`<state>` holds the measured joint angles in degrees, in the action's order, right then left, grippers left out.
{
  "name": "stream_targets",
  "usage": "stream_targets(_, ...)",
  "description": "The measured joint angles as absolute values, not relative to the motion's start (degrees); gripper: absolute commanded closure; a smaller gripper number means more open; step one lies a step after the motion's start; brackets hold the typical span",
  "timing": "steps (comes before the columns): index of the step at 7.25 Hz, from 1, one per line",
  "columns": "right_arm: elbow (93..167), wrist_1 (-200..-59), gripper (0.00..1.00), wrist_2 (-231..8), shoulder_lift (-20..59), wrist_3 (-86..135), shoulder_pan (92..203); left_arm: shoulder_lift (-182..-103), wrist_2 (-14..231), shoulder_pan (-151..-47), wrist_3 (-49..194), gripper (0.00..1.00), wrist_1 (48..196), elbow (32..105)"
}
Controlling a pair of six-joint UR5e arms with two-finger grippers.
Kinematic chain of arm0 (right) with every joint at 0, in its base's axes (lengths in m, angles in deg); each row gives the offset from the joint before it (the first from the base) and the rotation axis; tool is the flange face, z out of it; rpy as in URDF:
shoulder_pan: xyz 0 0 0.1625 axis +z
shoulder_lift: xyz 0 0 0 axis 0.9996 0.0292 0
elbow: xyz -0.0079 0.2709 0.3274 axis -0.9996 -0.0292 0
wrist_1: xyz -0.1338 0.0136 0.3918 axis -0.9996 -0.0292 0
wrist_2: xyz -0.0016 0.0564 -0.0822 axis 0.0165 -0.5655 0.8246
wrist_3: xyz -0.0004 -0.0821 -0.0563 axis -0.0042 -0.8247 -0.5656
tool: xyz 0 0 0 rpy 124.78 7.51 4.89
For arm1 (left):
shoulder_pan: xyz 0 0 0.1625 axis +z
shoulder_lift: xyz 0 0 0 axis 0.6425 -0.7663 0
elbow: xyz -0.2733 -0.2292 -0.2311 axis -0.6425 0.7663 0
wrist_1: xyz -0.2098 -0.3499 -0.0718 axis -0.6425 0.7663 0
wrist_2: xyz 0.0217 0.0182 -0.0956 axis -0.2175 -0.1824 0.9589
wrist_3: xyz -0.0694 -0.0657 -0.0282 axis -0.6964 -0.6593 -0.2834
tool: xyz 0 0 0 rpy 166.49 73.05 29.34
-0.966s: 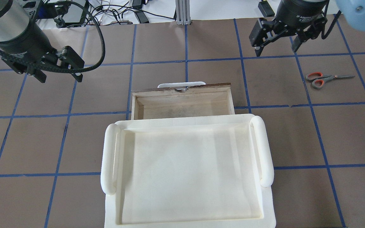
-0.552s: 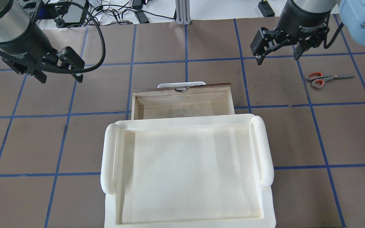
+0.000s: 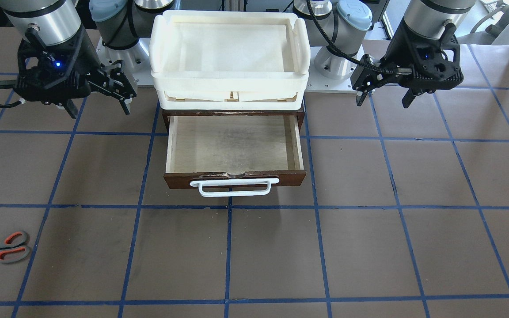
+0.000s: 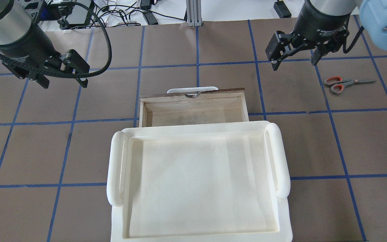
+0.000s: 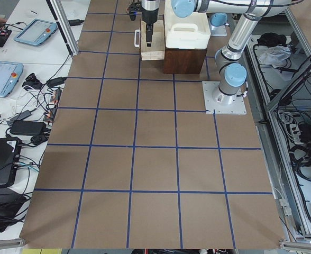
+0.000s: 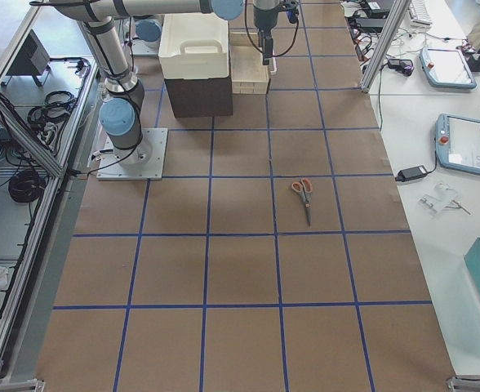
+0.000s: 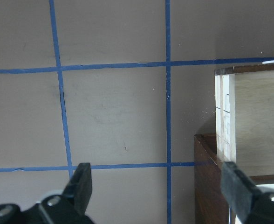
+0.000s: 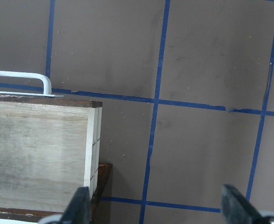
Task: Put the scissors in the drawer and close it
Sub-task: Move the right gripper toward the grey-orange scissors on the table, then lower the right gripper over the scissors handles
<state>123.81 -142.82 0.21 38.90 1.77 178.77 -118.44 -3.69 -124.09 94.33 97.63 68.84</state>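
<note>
Two-arm workcell at one moment, shown from fixed and wrist cameras. The drawer (image 3: 290, 178) stands pulled out from a dark brown cabinet (image 6: 199, 96), with its pale plywood floor exposed and its dark front facing away from the robot. A white bar handle (image 3: 234, 187) is fixed to that front. A cream-white tray (image 4: 116, 168) rests on top of the cabinet. In the overhead view it covers the rear part of the drawer opening.

The scissors (image 4: 348, 84) lie flat on the brown surface (image 4: 45, 151), which is crossed by blue tape lines (image 4: 334, 111). They are on the robot's right of the drawer and well apart from it. The blades are closed and point away from the drawer, and the orange-red lined loops are toward it.

The right end effector (image 4: 294, 64) hangs above the surface with its fingers spread, holding nothing. Seen from overhead, it sits sideways between the drawer and the scissors and touches neither. Its wrist camera shows the drawer's corner and handle end at left, and the scissor loops just at the right edge.

The left end effector (image 4: 64, 83) hangs above the surface on the drawer's other side, fingers likewise spread and holding nothing. It is apart from the drawer. Its wrist camera shows the drawer's side wall and the cabinet's corner at right.
</note>
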Motion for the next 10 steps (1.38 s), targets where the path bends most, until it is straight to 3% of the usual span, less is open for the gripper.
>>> stream_targets(6, 123.88, -142.49, 0.0, 0.23, 38.71, 0.57, 178.51, -118.42, -4.13, -124.05, 94.62, 0.0, 97.71, 68.91)
stream_targets(10, 124.65, -142.15, 0.0, 0.16, 37.58, -21.26, 170.29, -118.33, -4.14, -124.06, 94.53, 0.0, 97.65, 69.21)
